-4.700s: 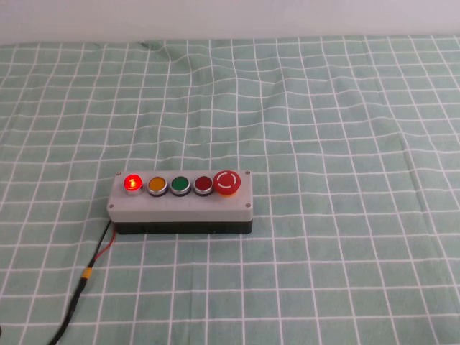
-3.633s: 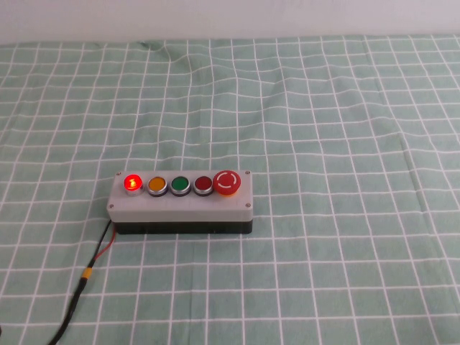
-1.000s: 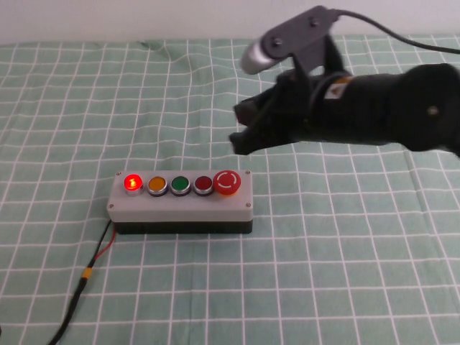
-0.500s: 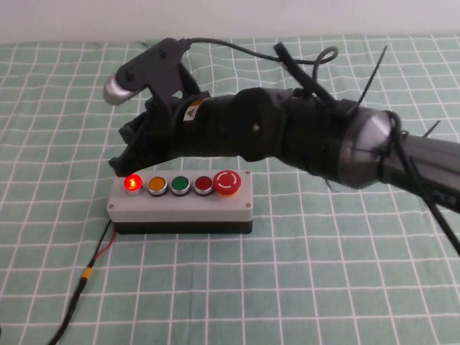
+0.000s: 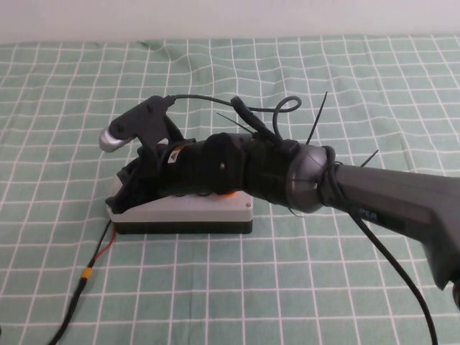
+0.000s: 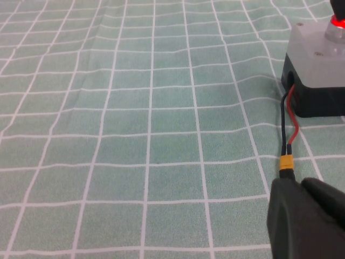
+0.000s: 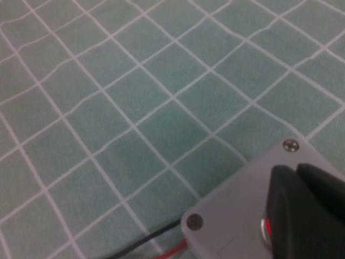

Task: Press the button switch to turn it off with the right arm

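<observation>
In the right wrist view the black fingers [image 7: 302,216] of the right gripper [image 7: 310,213] are seen pressed together with only a thin seam between them, holding nothing, their tips laid down on the button switch [image 7: 267,227] — only a sliver of glowing red shows beside them. The switch sits at the left end of the grey box [image 5: 180,210], near two corner screws. In the high view the switch itself is hidden under the right gripper [image 5: 129,192]; the box is seen lying on the green checked cloth [image 5: 345,86] with its long axis running left to right, its button face turned upward, a scrap of the big red mushroom button [image 5: 227,194] showing under the arm. The right arm [image 5: 302,180] is stretched across the box from the right, cables and zip ties standing off it.

A red and black wire [image 5: 100,251] leaves the box's left end — the left wrist view shows it meeting a yellow connector [image 6: 285,162]. There the red glow [image 6: 338,21] is visible on top of the box. The left gripper [image 6: 307,218] appears only as a dark mass just beside that connector; its fingers are shut, holding nothing.
</observation>
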Controlling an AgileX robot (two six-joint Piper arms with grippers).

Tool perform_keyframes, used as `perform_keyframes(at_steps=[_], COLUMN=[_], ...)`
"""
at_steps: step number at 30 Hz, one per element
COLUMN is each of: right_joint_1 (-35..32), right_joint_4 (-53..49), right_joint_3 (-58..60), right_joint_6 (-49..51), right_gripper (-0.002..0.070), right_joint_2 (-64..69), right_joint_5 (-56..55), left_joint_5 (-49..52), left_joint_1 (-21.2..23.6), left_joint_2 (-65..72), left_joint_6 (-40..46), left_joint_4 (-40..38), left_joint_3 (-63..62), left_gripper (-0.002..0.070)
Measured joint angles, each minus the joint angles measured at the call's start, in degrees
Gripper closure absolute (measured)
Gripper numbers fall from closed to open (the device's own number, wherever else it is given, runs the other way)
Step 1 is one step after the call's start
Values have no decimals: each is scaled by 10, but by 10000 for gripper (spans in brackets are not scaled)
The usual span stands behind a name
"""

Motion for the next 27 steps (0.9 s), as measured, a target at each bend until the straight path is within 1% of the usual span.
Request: perform_keyframes(at_steps=[5,11,14,19,22,27], right_joint_1=[0,0,0,0,0,0], right_joint_4=[-3,-26,-76,-153,-181,-190], right_joint_3=[0,-2,-7,-8,16,124], right_joint_6=[0,1,1,2,2,39], right_gripper=[692,692,692,692,689,688], right_joint_2=[-24,-143,-227,-336,-398,-514], right_joint_5=[-1,9,47,160,188,169], left_joint_5=[0,0,0,0,0,0], left_joint_1=[0,0,0,0,0,0], left_joint_2=[0,0,0,0,0,0], left_joint_6=[0,0,0,0,0,0], left_joint_4=[0,0,0,0,0,0], left_joint_3=[0,0,0,0,0,0], left_gripper=[678,678,678,678,678,678])
